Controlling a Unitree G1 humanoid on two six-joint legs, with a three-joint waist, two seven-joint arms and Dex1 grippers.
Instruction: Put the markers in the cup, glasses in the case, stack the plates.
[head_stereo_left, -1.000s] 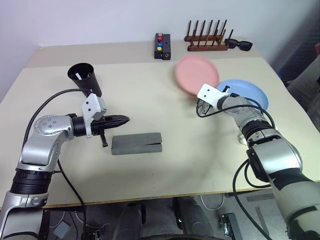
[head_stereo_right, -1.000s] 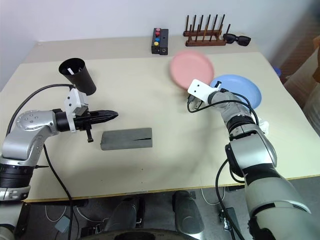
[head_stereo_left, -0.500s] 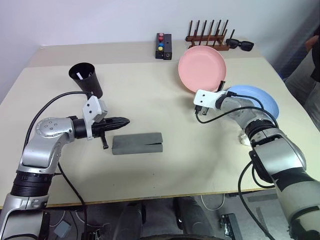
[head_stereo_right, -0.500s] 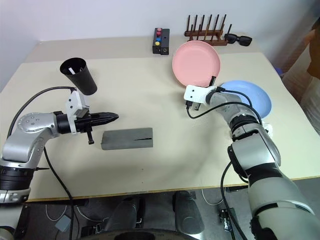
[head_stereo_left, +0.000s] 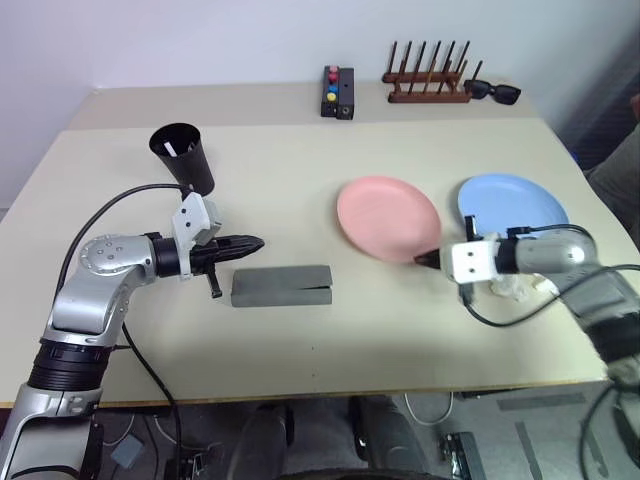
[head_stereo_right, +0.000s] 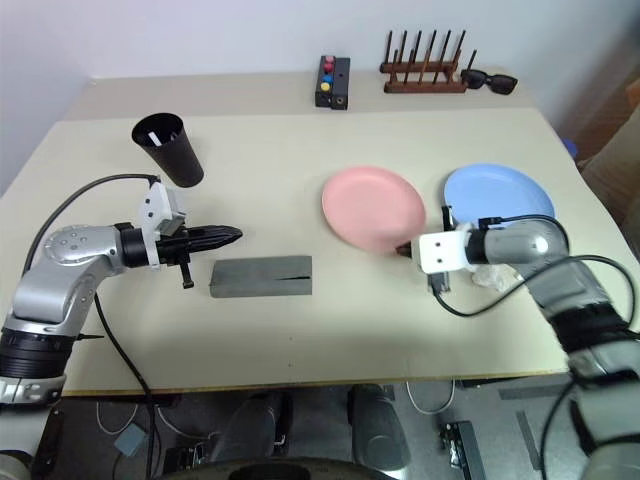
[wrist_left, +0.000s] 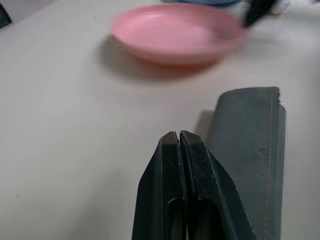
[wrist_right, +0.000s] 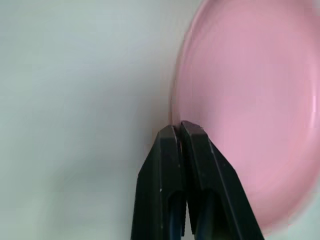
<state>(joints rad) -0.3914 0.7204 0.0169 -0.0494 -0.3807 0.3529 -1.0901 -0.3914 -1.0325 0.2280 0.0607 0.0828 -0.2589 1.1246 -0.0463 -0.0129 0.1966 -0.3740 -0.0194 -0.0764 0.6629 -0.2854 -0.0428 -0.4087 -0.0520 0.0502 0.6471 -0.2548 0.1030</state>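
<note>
Pink plate (head_stereo_left: 388, 217): flat on the table (head_stereo_left: 300, 330), rim pinched at 5 o'clock by the right gripper (head_stereo_left: 432, 260), fingers pressed together. Blue plate (head_stereo_left: 513, 203) lay at its 3 o'clock, unstacked. Left gripper (head_stereo_left: 252, 243) pressed together, empty, beside the closed case (head_stereo_left: 281, 286). Cup (head_stereo_left: 182, 155) at 10 o'clock held a marker (head_stereo_left: 172, 150).

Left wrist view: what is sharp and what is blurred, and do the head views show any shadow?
Left wrist view: left gripper and grey case crisp, pink plate soft, casting a shadow on the table. Left eye view: black cup sharp, faint shadow beside the case.
</note>
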